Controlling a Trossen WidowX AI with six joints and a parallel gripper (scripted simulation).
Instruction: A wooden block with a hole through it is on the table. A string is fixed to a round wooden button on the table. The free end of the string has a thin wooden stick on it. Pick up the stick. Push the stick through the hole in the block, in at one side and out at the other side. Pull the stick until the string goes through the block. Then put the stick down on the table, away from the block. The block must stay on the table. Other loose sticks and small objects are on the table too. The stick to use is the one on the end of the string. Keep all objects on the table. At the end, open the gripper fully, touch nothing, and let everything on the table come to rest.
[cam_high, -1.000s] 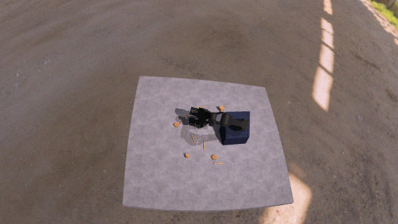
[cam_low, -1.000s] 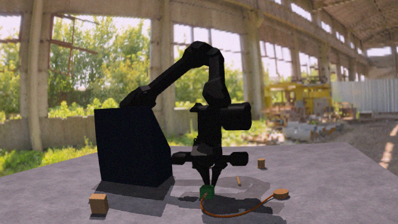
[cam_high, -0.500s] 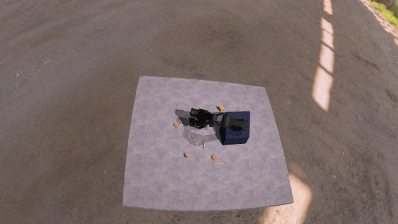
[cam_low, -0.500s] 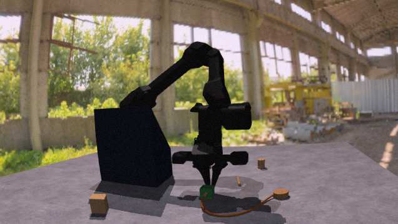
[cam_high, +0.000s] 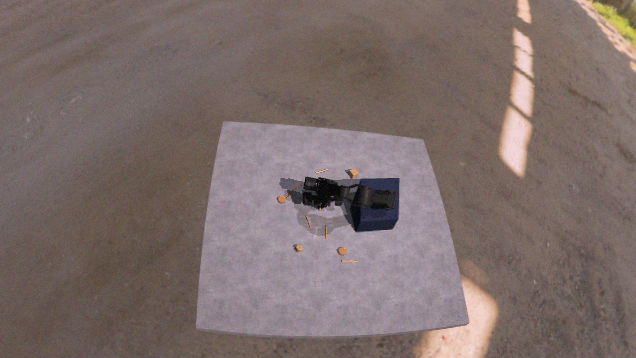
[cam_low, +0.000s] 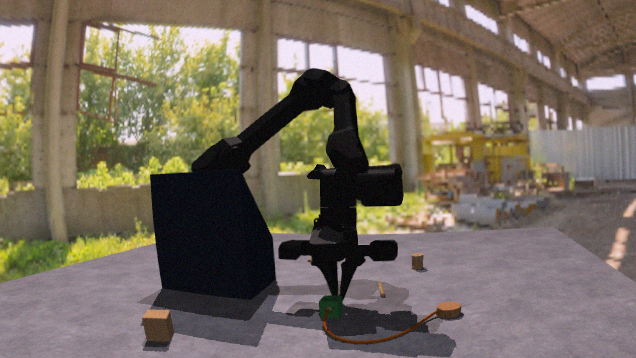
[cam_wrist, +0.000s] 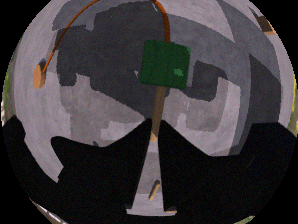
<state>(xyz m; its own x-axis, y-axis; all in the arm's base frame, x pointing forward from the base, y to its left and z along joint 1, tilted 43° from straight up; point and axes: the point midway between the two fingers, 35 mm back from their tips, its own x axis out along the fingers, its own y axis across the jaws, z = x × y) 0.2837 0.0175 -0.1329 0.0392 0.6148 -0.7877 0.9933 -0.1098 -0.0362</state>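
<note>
A green block (cam_low: 330, 307) (cam_wrist: 165, 65) is just beyond my fingertips; the arm hides it in the top view. My gripper (cam_low: 340, 296) (cam_wrist: 155, 123) is shut on a thin wooden stick (cam_wrist: 158, 107) close to the block. The stick runs from the block's near side in the wrist view to between the fingertips. An orange string (cam_low: 364, 342) (cam_wrist: 165, 20) meets the block's opposite side and curves to a round wooden button (cam_high: 282, 199) (cam_low: 449, 310) (cam_wrist: 38, 76). No stick shows on the string's side. The hole's inside is hidden.
The dark blue arm base (cam_high: 375, 220) (cam_low: 210, 235) stands near the block. A wooden cube (cam_high: 354, 173) (cam_low: 158, 326) lies beside it. Loose sticks (cam_high: 308, 222) (cam_high: 326, 232) (cam_high: 349, 261) (cam_high: 322, 171), a disc (cam_high: 342, 251) and a small wooden piece (cam_high: 299, 248) lie around the table.
</note>
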